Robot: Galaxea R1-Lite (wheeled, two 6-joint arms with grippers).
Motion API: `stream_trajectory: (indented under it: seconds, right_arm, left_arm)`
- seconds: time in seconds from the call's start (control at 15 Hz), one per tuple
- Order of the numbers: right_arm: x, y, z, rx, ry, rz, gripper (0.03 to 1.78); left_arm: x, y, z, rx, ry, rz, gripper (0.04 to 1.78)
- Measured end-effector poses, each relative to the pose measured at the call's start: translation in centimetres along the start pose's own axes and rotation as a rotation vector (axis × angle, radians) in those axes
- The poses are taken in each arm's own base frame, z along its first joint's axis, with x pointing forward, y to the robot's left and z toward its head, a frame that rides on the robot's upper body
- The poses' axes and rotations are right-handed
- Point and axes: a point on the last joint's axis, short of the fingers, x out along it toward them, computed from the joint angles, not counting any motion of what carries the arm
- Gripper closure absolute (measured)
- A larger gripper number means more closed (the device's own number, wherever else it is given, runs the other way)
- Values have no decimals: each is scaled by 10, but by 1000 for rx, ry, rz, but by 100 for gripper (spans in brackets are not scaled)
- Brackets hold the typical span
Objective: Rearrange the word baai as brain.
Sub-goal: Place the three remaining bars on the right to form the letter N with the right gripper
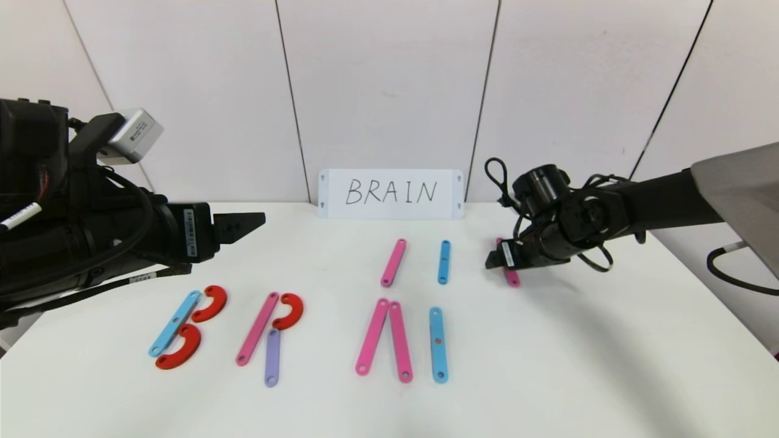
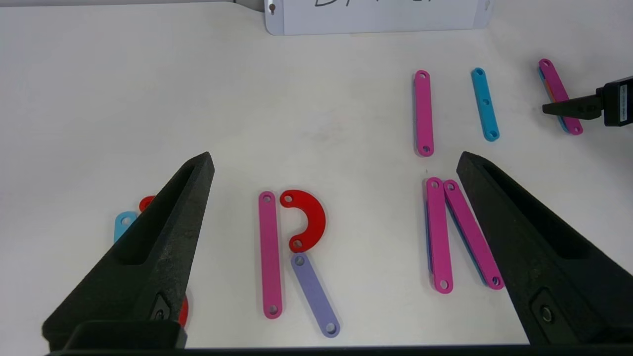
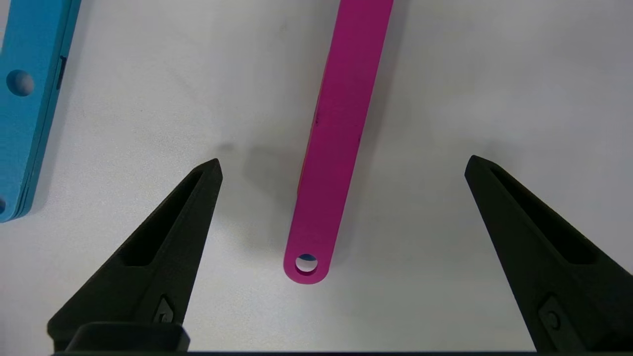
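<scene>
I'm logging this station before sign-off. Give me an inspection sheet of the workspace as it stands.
Surface: white table, clean.
Job's things: B, R, an unbarred A and I in front; pink strip, blue strip and a stacked pink strip behind.
Clutter: nothing seen.
Grippers: left gripper open, raised over the left side; right gripper open, straddling the stacked strip.
Cables: looped on the right wrist.
Surroundings: BRAIN card, panelled wall.

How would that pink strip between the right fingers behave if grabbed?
The pink strip looks like stiff, flat plastic, so it probably stays straight. Lying on top of a stack, it is likely awkward to grip. The open right gripper might slide it instead.
</scene>
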Motion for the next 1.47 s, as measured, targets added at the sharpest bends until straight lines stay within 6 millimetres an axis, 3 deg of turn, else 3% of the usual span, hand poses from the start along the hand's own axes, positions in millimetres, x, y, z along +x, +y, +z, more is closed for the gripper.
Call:
stream_trajectory:
  seconds: [0.27,0.53,0.67,0.8,1.2,1.47]
  right_arm:
    - [3,0,-1,0,6,-2,44]
    - [7,0,-3,3,16,-2,117]
    - [10,1,-4,21,23,-2,144]
    - [12,1,-5,26,28,-3,151]
    - [11,1,-6,27,32,-19,151]
    - [-12,9,1,86,-26,-53,151]
  left_arm:
    - [0,0,0,3,-1,0,10]
    - [-1,1,0,2,-3,4,10]
    - [-1,2,1,2,-5,6,10]
    - [-2,2,2,0,-11,8,10]
    - [-4,3,3,-2,-16,0,10]
    - [-4,4,3,-4,-19,4,10]
